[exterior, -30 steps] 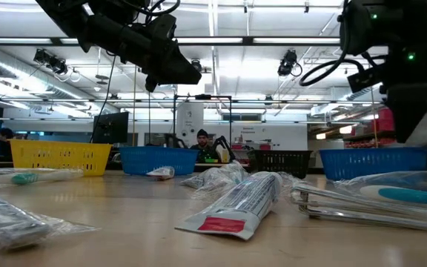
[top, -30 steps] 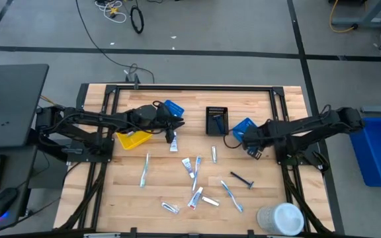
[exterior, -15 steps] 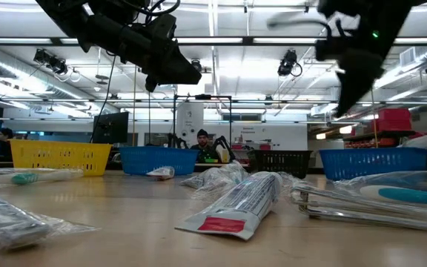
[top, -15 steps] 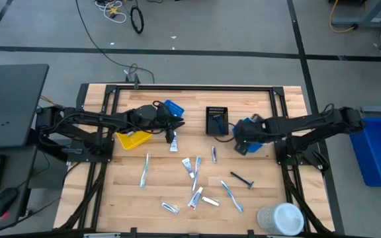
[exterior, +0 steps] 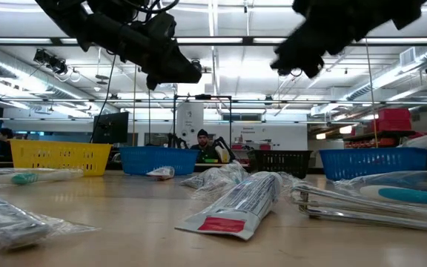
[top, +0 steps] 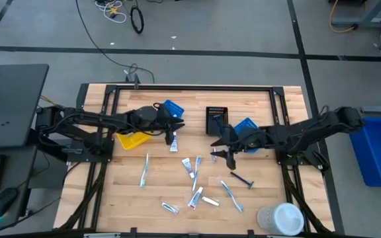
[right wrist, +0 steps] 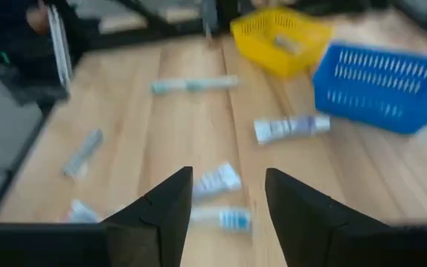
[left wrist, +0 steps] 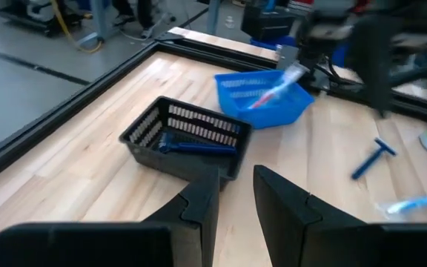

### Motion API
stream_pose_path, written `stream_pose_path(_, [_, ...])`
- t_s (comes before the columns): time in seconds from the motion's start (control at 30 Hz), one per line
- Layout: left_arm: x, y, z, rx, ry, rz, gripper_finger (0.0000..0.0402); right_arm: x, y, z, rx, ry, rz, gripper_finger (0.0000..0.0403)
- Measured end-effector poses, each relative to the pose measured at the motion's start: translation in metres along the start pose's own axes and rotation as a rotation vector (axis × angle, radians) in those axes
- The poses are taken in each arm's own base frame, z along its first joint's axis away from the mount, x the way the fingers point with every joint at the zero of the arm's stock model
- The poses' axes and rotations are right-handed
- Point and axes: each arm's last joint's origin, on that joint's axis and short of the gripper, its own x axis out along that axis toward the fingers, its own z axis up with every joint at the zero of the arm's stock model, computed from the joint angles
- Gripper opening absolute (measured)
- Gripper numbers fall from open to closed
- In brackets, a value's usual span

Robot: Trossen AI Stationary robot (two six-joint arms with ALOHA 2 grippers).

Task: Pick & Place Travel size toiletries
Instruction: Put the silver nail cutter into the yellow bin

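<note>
The toiletries lie scattered on the wooden table: a toothbrush [top: 145, 169], small tubes [top: 189, 165], a tube [top: 213, 155], a dark razor [top: 242, 178], another toothbrush [top: 231, 196] and wrapped tubes [top: 195, 197] near the front. My right gripper [top: 222, 151] [right wrist: 228, 172] hovers open above the tube and touches nothing. My left gripper [top: 172, 129] [left wrist: 236, 172] hangs nearly closed above a tube [top: 173, 143] beside the yellow bin [top: 132, 139]. A toothbrush [left wrist: 273, 90] lies in the right blue bin [top: 247, 127].
A second blue bin [top: 172, 109] stands beyond my left gripper and a black bin [top: 217, 120] with a blue item sits mid-table at the far side. A large white round container [top: 280, 218] stands at the near right corner. A person [exterior: 202, 145] sits in the room behind.
My right gripper has swung from beside the right blue bin toward the table's left, ending over the scattered toiletries in the middle, and it has turned as it went. My left arm has kept still.
</note>
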Motion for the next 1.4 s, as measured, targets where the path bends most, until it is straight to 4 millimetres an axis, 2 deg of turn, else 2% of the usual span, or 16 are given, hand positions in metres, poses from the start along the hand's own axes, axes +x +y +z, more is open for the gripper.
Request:
stream_pose_path(0.1, [-0.001,-0.006,-0.001,0.015,0.003,-0.024,0.0092,0.003,-0.004,-0.020,-0.003,0.049,-0.012,0.0181])
stream_pose_path(0.23, [-0.002,-0.014,-0.003,0.013,0.007,-0.052,0.0092,0.005,-0.010,-0.046,0.019,0.024,-0.023,0.0179])
stream_pose_path(0.4, [-0.004,-0.027,-0.005,0.003,0.013,-0.096,0.0092,0.004,-0.013,-0.064,0.046,-0.042,0.030,0.0176])
stream_pose_path(0.63, [-0.009,-0.048,-0.007,-0.053,0.006,-0.173,0.0092,0.004,-0.014,-0.062,-0.070,-0.084,-0.005,0.0172])
stream_pose_path(0.8, [-0.012,-0.057,-0.006,-0.072,-0.015,-0.209,0.0092,0.007,-0.009,-0.054,-0.146,-0.184,0.059,0.0171])
stream_pose_path(1.13, [-0.018,-0.075,-0.010,-0.080,0.009,-0.315,0.0092,0.031,-0.004,-0.081,-0.187,-0.029,0.099,0.0164])
stream_pose_path(1.4, [-0.036,-0.117,-0.016,-0.085,-0.048,-0.435,0.0092,0.036,-0.013,-0.082,-0.205,-0.049,-0.130,0.0160])
